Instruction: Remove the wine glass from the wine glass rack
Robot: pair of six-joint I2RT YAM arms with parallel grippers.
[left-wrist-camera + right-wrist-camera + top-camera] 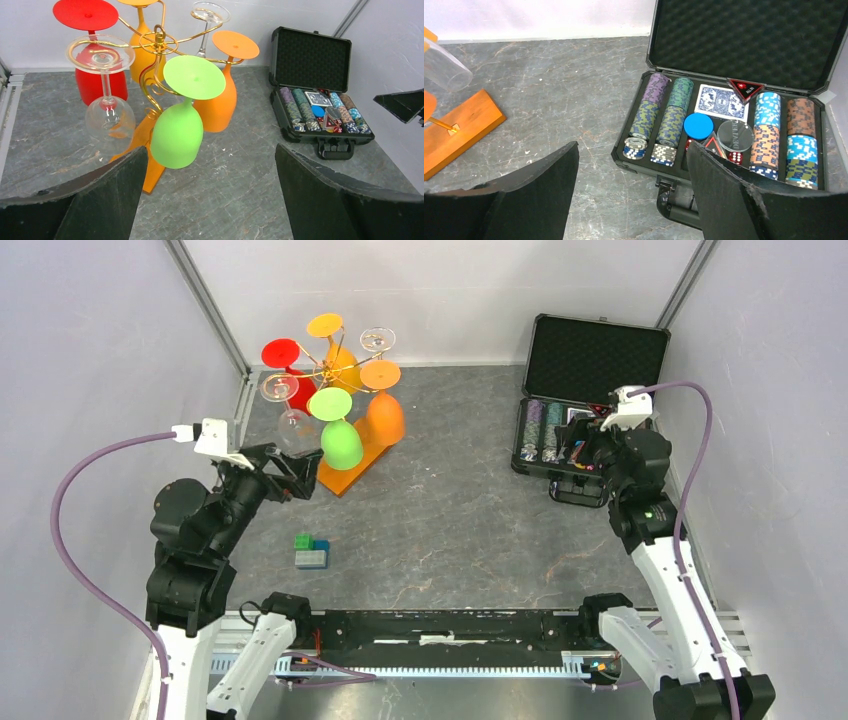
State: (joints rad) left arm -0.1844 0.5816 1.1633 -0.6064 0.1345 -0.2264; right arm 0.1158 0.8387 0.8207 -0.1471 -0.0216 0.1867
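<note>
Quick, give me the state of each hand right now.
Left hand: open, holding nothing, facing the wine glass rack.
Right hand: open, holding nothing, by the poker chip case.

Holds the left arm [200, 525] folded at the elbow, wrist levelled forward, left gripper [300, 472] spread wide. Stretches the right arm [665, 565] far ahead, wrist nearly level and turned inward, right gripper [585, 453] likewise parted, empty.

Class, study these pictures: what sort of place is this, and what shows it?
Probably a robot test cell: two arms bolted at the table edge, plain white walls boxing it in, and mismatched props, a wine glass rack and poker chip case.
</note>
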